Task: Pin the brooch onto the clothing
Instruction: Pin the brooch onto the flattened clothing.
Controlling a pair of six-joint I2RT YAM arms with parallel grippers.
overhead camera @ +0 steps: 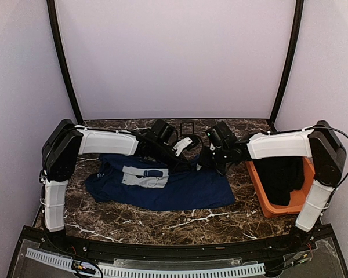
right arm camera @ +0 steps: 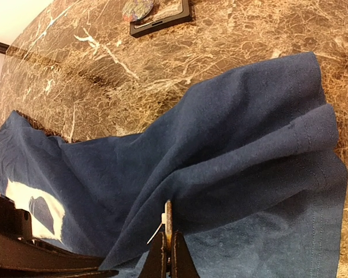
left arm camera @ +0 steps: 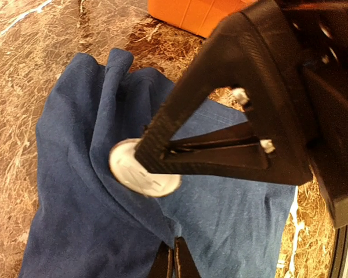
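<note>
A navy T-shirt point(overhead camera: 180, 191) lies on a marble table point(overhead camera: 133, 223). At the T-shirt's far right corner, the left gripper point(left arm camera: 173, 258), fingers pressed together, pinches a raised fold of cloth. Just right of that fold the brooch point(left arm camera: 133, 171), white back showing, touches the T-shirt, nipped in the right gripper point(right arm camera: 167, 255). Right of the T-shirt stands an orange bin point(overhead camera: 258, 191) holding a black garment point(overhead camera: 281, 176).
</note>
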